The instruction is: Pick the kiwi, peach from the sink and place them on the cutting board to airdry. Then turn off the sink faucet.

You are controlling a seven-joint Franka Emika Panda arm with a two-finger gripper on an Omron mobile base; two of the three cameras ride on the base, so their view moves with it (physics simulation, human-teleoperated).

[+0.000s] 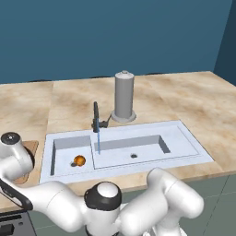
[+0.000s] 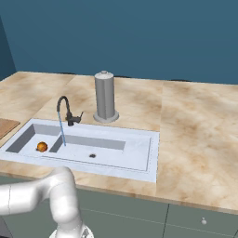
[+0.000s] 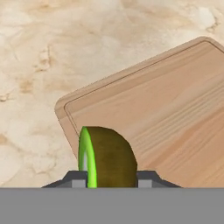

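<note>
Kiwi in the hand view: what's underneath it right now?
The kiwi, held in the shut hand, is over the cutting board, near its corner. The patch of board directly beneath is hidden by the fruit.

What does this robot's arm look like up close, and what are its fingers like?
The arm is made of thick, rounded, glossy white segments joined by dark grey rings, with a round white cap on one joint. No cables show. The gripper ends in two small dark grey fingertips, flat and blocky.
</note>
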